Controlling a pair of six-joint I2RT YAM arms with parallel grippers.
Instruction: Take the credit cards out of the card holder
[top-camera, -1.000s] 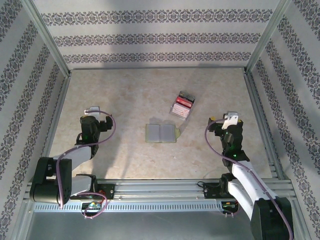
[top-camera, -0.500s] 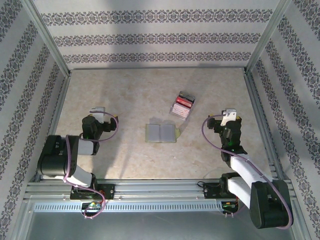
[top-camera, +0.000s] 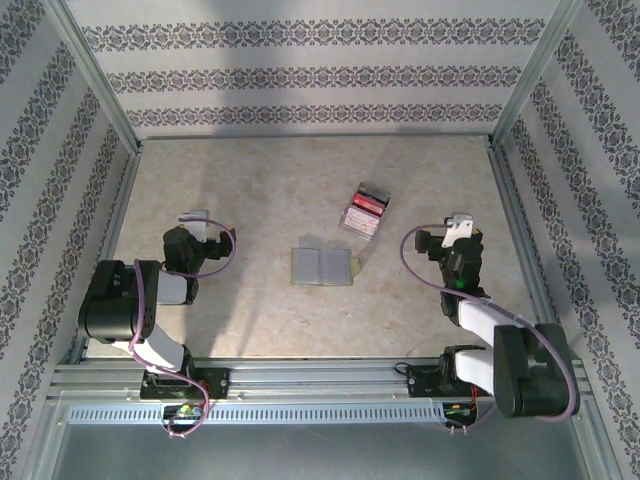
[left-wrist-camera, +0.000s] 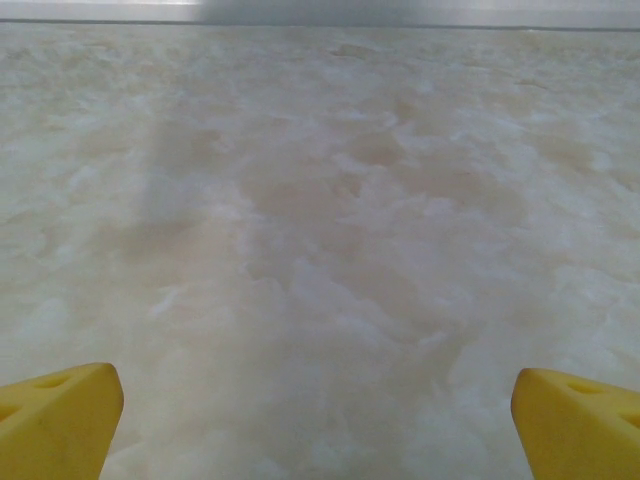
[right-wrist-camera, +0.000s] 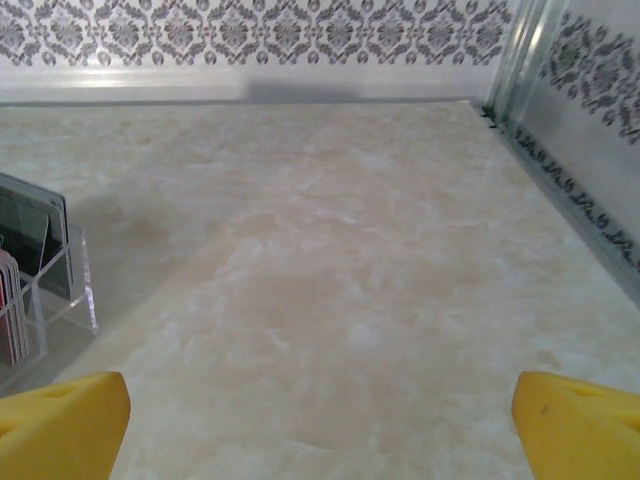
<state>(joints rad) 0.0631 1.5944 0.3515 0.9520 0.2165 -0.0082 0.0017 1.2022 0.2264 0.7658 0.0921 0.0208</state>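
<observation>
The card holder (top-camera: 322, 266) lies open and flat near the middle of the surface (top-camera: 260, 190), its pale inside facing up. Its long axis runs left to right, a little tilted, and an olive flap sticks out at its right end. Whether its pockets hold anything cannot be told from this height.

Just beyond it to the right, close but apart, a clear stand (top-camera: 362, 224) points away from the arms at a slight slant. Cards (top-camera: 371, 203) sit upright in it, red ones and a dark one at the far end.

The left tool (top-camera: 193, 217) hangs over the left side of the surface, well apart from the card holder. Its yellow fingertips (left-wrist-camera: 60, 415) are spread wide with nothing between them. The right tool (top-camera: 460, 228) is on the right side, likewise spread wide and holding nothing, with the stand off to its left. Bare surface lies between each tool and the card holder.
</observation>
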